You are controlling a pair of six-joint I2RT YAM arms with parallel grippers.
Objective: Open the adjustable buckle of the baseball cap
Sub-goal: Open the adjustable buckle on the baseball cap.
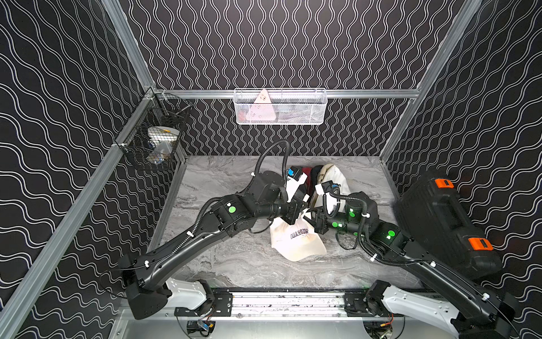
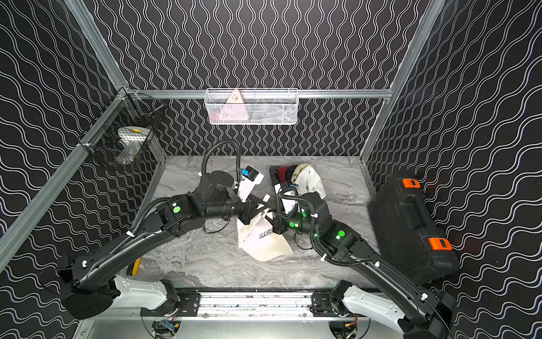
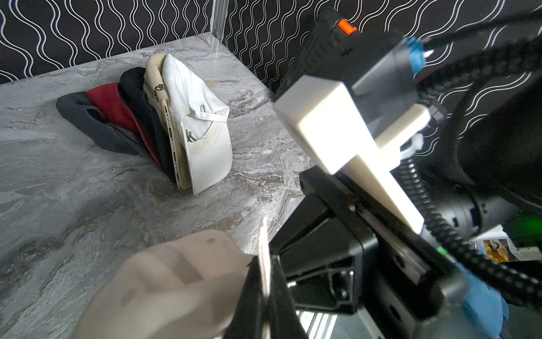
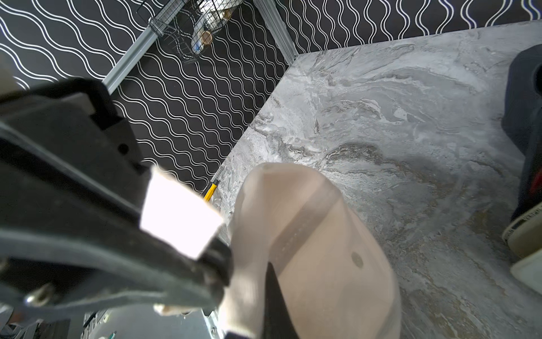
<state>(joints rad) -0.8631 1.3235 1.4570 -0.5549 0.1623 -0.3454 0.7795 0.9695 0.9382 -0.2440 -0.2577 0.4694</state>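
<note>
Your L fingers (image 3: 250,293) are pressed together on the thin white strap (image 3: 264,249) at the back of the cap (image 3: 176,278). The strap's end sticks up past the tips. Your R fingers (image 4: 274,299) are closed too, pinching cap fabric right beside that grip. Only one finger shows, so the exact bite is hard to read. Both sets of tips meet nearly nose to nose, approx mid-desk.

The cap (image 1: 296,240), cream w/ dark lettering, hangs from them: back edge lifted, brim down on the desk (image 1: 234,264), pointing toward the arm bases. Can't tell if the buckle is open; it's hidden btwn the fingers.

Room: bare desk to the L of the cap and in front of it, out to the front edge. Close behind the R wrist, a pile of caps (image 3: 187,123) lies near the back wall. A black case (image 1: 440,223) fills the R edge, just beside the R arm. A yellow-handled tool (image 2: 135,265) lies at the L edge, well apart.
</note>
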